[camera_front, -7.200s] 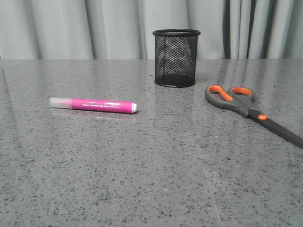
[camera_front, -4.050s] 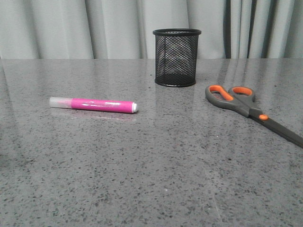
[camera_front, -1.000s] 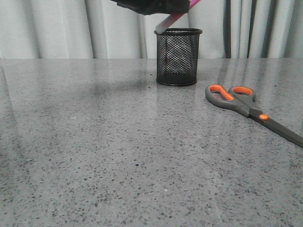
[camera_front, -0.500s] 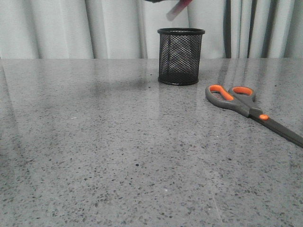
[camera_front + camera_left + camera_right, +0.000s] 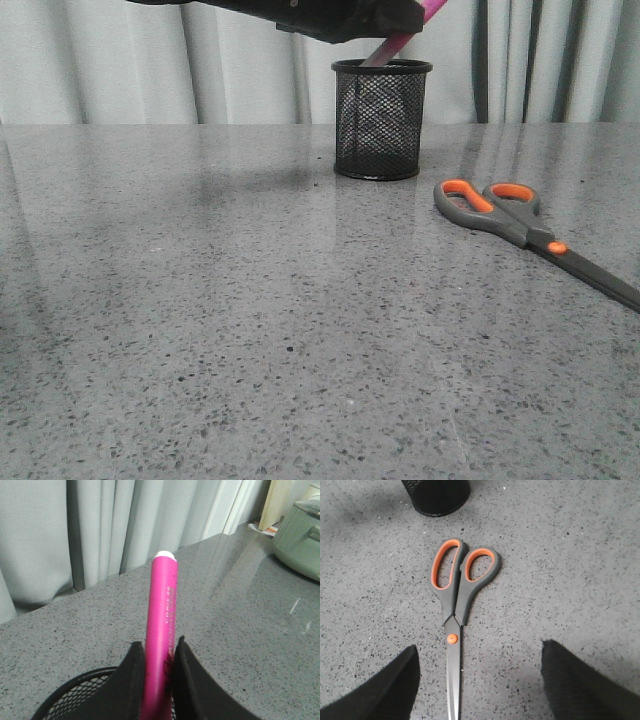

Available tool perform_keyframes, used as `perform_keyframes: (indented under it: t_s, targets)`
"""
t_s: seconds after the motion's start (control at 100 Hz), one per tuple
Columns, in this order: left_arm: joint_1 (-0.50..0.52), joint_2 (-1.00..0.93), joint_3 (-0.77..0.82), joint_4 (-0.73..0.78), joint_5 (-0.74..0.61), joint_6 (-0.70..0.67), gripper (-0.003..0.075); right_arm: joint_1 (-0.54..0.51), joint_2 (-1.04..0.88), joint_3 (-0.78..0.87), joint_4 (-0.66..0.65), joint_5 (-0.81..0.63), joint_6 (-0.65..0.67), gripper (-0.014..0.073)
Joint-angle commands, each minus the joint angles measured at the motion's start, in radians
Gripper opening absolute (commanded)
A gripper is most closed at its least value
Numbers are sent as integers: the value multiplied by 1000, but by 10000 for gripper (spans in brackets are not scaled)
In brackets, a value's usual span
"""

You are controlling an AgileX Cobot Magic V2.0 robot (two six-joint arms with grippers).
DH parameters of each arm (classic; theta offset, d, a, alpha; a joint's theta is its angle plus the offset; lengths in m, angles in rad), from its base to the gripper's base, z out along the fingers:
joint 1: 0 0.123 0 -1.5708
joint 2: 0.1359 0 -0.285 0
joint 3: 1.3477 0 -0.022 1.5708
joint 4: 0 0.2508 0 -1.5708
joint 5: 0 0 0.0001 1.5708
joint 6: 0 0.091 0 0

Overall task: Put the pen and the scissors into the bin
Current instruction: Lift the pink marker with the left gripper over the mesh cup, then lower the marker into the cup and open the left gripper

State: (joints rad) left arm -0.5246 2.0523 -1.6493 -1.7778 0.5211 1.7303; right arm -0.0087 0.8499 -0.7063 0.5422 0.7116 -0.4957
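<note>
- The left gripper [image 5: 157, 680] clamps the thick magenta-pink pen [image 5: 161, 635] directly above the black wire-mesh cylindrical bin [image 5: 381, 120]; the pen is tilted, its lower end dipping past the rim, not released.
- Right of the bin, the grey, orange-lined scissors [image 5: 456, 605] lie flat and untouched, with the right gripper [image 5: 479, 680] spread wide above them.

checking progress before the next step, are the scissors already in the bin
No, the scissors lie flat on the table to the right of the bin, with nothing gripping them.
</note>
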Motion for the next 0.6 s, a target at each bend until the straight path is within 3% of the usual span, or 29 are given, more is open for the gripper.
perform_keyframes:
  t_s: [0.0,0.12,0.23,0.3,0.37,0.5,0.59]
  targets:
    - [-3,-63,-33,-35,45,2,169,1,2,-37,24,-50,-10,465]
    - [2,-63,-33,-50,52,2,391,1,2,-37,24,-50,-10,465]
    - [12,-75,-33,-53,82,-9,415,1,2,-37,24,-48,-10,465]
    - [24,-94,-33,-53,110,-17,372,1,2,-37,24,-48,-10,465]
    - [41,-124,-33,-34,143,-16,281,1,2,-37,24,-50,-10,465]
    - [79,-208,-33,95,172,-55,-14,1,2,-37,24,-59,-10,465]
    - [108,-274,-33,257,152,-188,-20,1,2,-37,24,-59,-10,465]
